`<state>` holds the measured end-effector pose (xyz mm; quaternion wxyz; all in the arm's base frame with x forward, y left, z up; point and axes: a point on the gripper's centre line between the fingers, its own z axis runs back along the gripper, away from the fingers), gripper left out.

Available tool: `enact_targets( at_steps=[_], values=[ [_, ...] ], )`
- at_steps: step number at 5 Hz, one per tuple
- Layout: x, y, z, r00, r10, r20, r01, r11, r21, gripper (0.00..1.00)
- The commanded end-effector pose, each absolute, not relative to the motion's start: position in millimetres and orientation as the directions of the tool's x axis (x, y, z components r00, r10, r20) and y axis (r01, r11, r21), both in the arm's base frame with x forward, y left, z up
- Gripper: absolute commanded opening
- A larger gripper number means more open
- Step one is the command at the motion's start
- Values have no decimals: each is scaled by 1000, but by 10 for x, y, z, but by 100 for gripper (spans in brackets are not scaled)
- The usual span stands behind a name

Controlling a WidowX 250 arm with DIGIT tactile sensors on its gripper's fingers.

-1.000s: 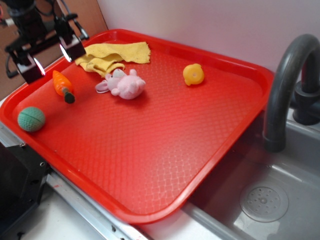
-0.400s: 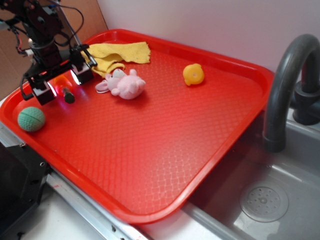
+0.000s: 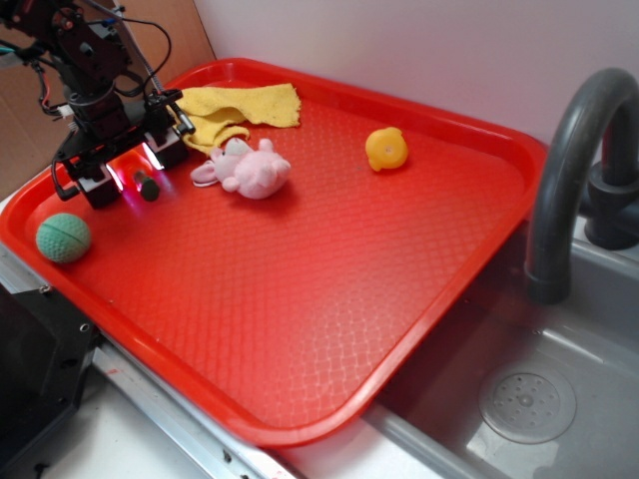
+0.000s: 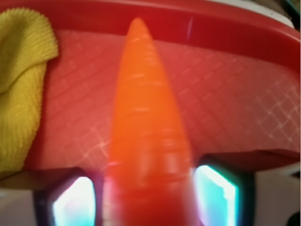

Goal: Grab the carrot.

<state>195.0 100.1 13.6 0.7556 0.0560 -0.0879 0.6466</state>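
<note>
The carrot [image 4: 146, 122] is an orange tapered toy that fills the middle of the wrist view, its tip pointing at the tray's far rim. From the exterior view only its dark green stub [image 3: 149, 187] shows below the arm, at the left end of the red tray [image 3: 300, 289]. My gripper [image 3: 133, 172] is down on the tray and straddles the carrot. In the wrist view the gripper [image 4: 148, 197] is open, with a lit pad on each side of the carrot's thick part and a thin gap at each.
A green ball [image 3: 63, 238] lies near the tray's left corner. A yellow cloth [image 3: 235, 108] and a pink plush [image 3: 250, 168] sit just right of the gripper. A round yellow-orange toy [image 3: 385, 149] is further right. A grey faucet [image 3: 574, 170] and sink [image 3: 539, 399] are on the right.
The gripper has come down from above the tray's left rim and now has its fingers on either side of the carrot, hiding most of it. The other toys have not moved.
</note>
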Motion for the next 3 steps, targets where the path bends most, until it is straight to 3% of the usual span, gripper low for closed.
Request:
enact_targets(
  at_steps=[1,2,3],
  values=[
    [1830,1056,225,128,974,188,-990,136,-33,0],
    [1921,1031,501,261,944,202,-962,272,-24,0],
    [2063,882,962,487,859,160,-866,499,-41,0]
  ],
)
